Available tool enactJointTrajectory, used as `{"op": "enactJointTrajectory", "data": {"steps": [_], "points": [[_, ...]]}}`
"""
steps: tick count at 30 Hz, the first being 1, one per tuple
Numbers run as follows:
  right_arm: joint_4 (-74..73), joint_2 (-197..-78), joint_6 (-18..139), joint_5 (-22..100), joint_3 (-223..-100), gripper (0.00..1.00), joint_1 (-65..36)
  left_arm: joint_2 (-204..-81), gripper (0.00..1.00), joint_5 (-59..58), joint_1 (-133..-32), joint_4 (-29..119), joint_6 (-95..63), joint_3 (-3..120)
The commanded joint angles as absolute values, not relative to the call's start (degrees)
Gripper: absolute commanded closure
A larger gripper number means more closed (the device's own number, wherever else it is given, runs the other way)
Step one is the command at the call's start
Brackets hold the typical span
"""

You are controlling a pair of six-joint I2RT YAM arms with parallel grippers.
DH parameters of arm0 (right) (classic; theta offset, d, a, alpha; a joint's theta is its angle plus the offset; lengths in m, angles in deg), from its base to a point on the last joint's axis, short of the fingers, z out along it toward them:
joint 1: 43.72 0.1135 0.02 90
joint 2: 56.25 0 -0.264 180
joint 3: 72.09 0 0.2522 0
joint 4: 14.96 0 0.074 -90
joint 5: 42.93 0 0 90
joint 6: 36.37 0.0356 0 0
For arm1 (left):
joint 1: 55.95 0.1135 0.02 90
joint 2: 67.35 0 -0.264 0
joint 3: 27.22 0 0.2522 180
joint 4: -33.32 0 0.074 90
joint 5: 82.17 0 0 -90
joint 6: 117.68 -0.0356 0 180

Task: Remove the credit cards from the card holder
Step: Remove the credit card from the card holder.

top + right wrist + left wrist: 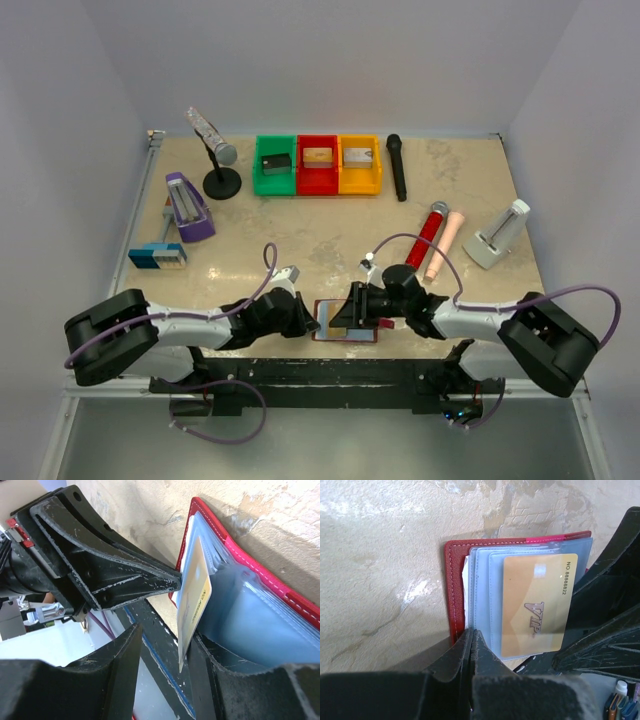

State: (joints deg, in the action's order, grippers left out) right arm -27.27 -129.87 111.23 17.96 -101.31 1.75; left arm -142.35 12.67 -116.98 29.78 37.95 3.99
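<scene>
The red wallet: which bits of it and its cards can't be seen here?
Top view: card holder partly covered, mainly by the right gripper.
Left wrist: right gripper's fingers hide its right part; the gold card shows, but only the edge of a white card.
Right wrist: gold card is edge-on, face mostly hidden.

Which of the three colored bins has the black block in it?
The green bin, leftmost; the red bin and yellow bin hold paler blocks.
</scene>
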Motion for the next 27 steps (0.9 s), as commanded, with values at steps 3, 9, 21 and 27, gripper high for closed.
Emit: {"op": "enactJointTrajectory", "data": {"steps": [3,9,21,27], "points": [[-25.7,-126.9,109.5,19.2,-101.2,0.56,1.8,-141.7,1.00,16.9,-116.7,36.0,38.2,0.8],[-23.8,-125.0,109.1,19.8,-101.2,0.57,1.6,-141.5,1.00,17.0,-116.7,35.7,38.6,0.2],[-21.0,-123.0,108.4,20.6,-101.5,0.63,1.2,-141.5,1.00,17.0,-116.7,35.2,38.8,-0.5],[-20.8,-122.8,108.6,21.1,-101.3,0.70,0.9,-141.2,1.00,17.1,-116.7,35.4,38.7,-0.6]]}}
